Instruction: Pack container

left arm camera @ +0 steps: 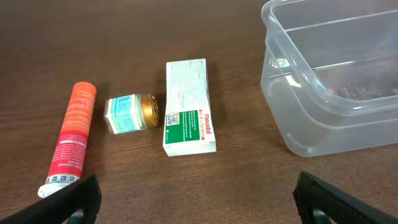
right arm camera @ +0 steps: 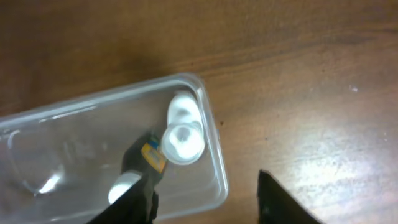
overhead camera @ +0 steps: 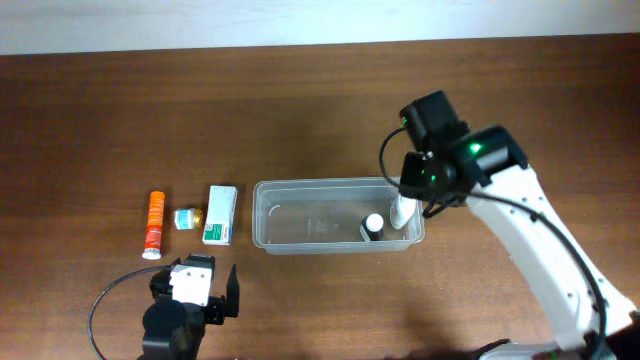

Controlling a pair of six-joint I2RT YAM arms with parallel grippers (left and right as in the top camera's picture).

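Note:
The clear plastic container [overhead camera: 300,215] lies at the table's middle. At its right end stand a white bottle [overhead camera: 403,212] and a dark bottle with a white cap [overhead camera: 372,226]. My right gripper [overhead camera: 420,185] hovers over that right end, open and empty. In the right wrist view the gripper [right arm camera: 208,208] straddles the container's corner [right arm camera: 214,155], with the white bottle [right arm camera: 184,132] and the dark bottle [right arm camera: 140,163] below. My left gripper [overhead camera: 200,290] is open and empty near the front left. In the left wrist view [left arm camera: 199,208] it sits in front of the loose items, and the container [left arm camera: 329,93] is at the right.
Left of the container lie an orange tube [overhead camera: 154,224] [left arm camera: 69,138], a small gold-lidded jar [overhead camera: 186,218] [left arm camera: 130,114] and a white-and-green carton box [overhead camera: 220,214] [left arm camera: 188,107]. A black cable loops by the left arm at the front edge.

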